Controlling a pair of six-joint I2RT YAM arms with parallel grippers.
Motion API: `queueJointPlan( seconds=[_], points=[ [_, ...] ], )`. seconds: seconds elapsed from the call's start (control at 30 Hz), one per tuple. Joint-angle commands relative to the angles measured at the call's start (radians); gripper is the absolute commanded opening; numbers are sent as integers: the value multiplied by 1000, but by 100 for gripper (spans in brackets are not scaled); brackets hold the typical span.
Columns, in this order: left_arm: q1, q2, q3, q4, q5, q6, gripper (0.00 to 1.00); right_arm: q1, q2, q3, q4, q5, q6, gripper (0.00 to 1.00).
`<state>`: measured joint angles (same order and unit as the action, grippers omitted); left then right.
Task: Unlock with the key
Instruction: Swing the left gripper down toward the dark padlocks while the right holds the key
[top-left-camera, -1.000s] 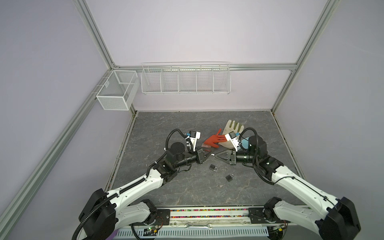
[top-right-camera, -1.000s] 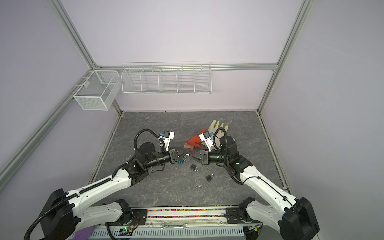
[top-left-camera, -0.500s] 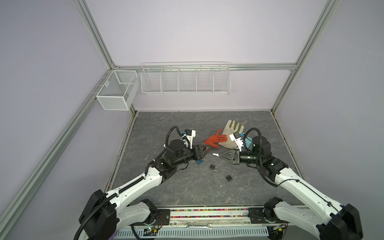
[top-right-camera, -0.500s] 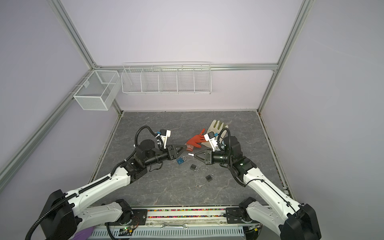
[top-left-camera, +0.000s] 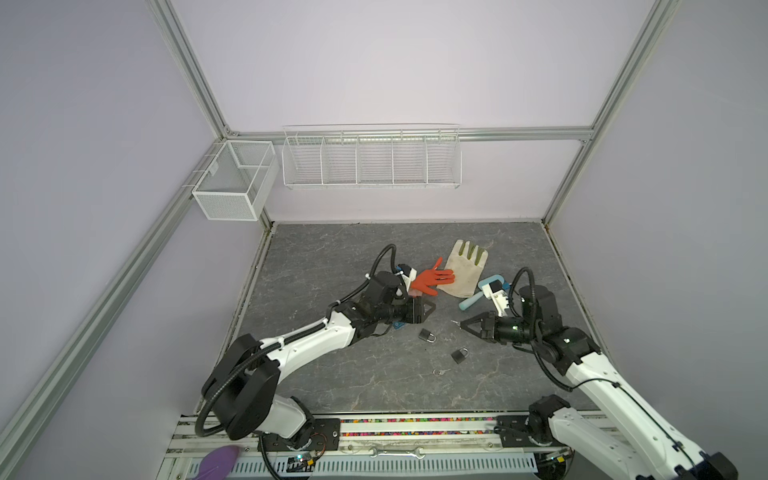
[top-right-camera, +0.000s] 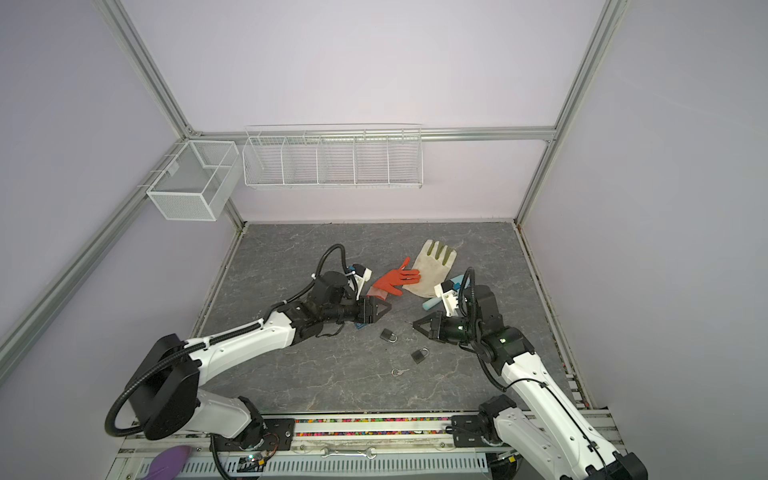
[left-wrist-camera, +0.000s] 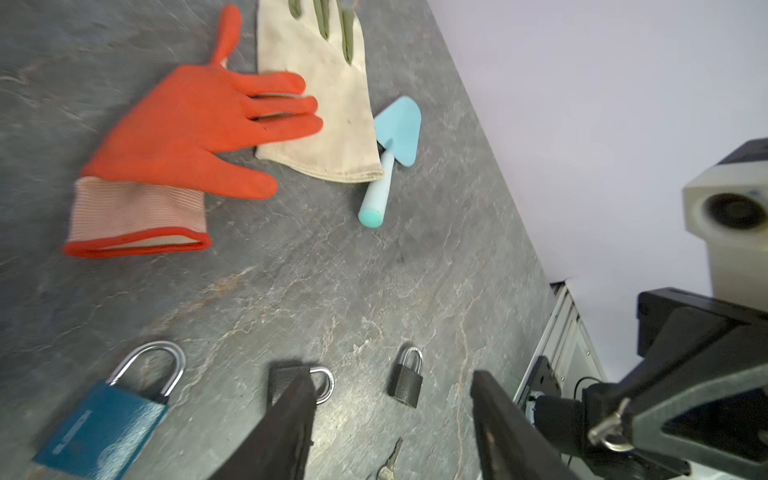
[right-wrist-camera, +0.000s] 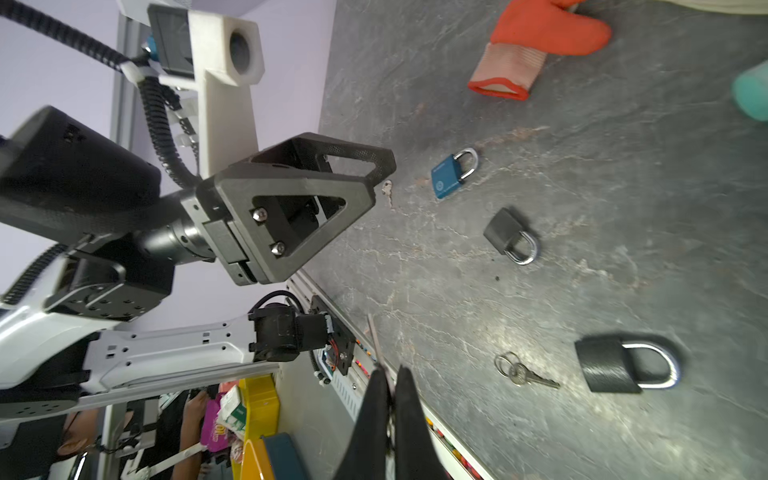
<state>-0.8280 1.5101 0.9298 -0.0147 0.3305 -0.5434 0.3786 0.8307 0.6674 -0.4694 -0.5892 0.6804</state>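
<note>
Right gripper (top-left-camera: 463, 325) has pulled back, clamped on key (right-wrist-camera: 374, 338), leaving a gap before open, empty left gripper (top-left-camera: 430, 311).

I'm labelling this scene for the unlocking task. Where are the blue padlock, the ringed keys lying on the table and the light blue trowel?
blue padlock (right-wrist-camera: 446, 178): right wrist view, on its blue body.
ringed keys (right-wrist-camera: 519, 376): right wrist view, on a key head.
light blue trowel (left-wrist-camera: 398, 126): left wrist view, on its blade.

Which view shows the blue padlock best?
The right wrist view: the blue padlock lies whole, sharp and uncovered. The left wrist view shows it larger but blurred, at the frame's edge. In both top views only a blue corner peeks from under the left arm.
</note>
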Motion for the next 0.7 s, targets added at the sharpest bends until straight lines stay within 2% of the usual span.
queueJointPlan(
  seconds=[0.0,0.17,0.27,0.67],
  points=[
    [-8,96,69,-77,42,111,61,-10,-25,6,-162,124,-33,6],
    [-15,245,179,-198,93,168,61,-18,-29,-12,-192,152,-30,6],
    [-31,315,236,-278,72,206,61,-18,-45,-11,-195,168,-36,6],
    [-34,448,309,-339,6,209,63,-18,-74,-1,-220,199,-62,6]
  ],
)
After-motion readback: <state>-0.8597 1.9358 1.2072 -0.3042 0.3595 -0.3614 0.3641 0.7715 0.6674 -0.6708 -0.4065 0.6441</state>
